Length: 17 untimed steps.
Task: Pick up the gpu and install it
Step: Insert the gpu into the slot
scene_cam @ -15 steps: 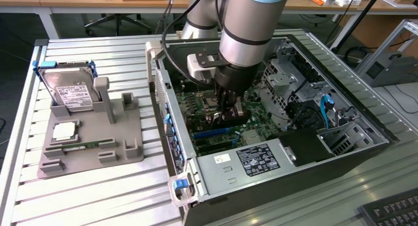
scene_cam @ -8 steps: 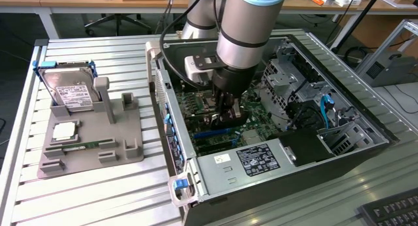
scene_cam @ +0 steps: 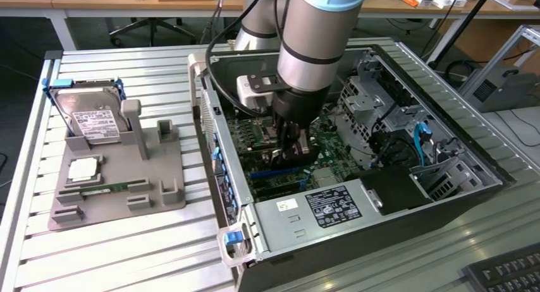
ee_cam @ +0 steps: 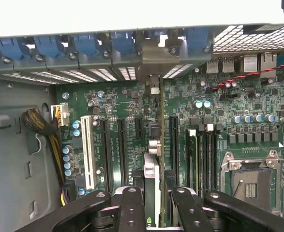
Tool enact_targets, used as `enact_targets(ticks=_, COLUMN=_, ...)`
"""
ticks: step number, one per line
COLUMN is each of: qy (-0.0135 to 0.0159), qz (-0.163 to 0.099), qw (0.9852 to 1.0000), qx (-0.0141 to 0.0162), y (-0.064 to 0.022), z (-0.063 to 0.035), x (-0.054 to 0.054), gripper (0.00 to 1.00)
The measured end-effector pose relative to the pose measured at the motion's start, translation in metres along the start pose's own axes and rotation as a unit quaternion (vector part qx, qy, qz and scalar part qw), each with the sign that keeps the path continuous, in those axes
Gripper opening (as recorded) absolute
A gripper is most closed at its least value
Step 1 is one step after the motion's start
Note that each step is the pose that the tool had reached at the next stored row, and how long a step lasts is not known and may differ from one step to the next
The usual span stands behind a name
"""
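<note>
Gripper: you see its black fingers (ee_cam: 132, 208) closest to the wrist camera, the gripper (ee_cam: 154, 205) clamped on the gpu's upper edge.
Gpu: your card (ee_cam: 156, 159) stands on edge between the fingers, seen edge-on, running away from the camera toward the rear slot brackets; its metal end bracket (ee_cam: 154, 60) sits against the case's back wall among the blue slot latches (ee_cam: 86, 46).
Seating: you cannot tell from either view whether the card's edge is fully down in its slot.
Motherboard: you have the green board (ee_cam: 214, 111) spread under the card, with a white slot (ee_cam: 87, 152) and black slots beside it, and the open CPU socket (ee_cam: 250, 181) off to one side.
Arm: in the exterior view your arm (scene_cam: 317, 45) reaches down into the open computer case (scene_cam: 355, 197), the gripper (scene_cam: 291, 146) low over the board.
Parts holder: on the exterior view's left you have a grey fixture (scene_cam: 118, 178) on the slatted table (scene_cam: 126, 254), well apart from the case; it carries a silver hard drive (scene_cam: 97, 121) standing upright, a CPU (scene_cam: 83, 170) and a slim green RAM stick (scene_cam: 100, 191).
Power supply: its labelled box (scene_cam: 333, 206) sits at the case's near end.
</note>
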State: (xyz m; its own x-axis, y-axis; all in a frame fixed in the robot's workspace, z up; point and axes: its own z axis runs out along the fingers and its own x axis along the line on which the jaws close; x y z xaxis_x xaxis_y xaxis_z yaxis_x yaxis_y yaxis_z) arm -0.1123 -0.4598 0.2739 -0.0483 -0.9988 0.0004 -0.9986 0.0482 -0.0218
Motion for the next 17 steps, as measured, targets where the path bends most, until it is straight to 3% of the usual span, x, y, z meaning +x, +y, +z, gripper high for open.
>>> enact_targets(ticks=2, qy=0.0021, qz=0.000, qw=1.0000, qx=0.0001, y=0.0001, z=0.0005, x=-0.0017, gripper=0.27)
enact_targets(ticks=12, qy=0.0070, qz=0.011, qw=0.9999, qx=0.0003, y=0.0042, z=0.0021, x=-0.0035, gripper=0.27)
enact_targets(ticks=17, qy=0.0073, qz=0.011, qw=0.9999, qx=0.0004, y=0.0063, z=0.0039, x=-0.0038, gripper=0.27)
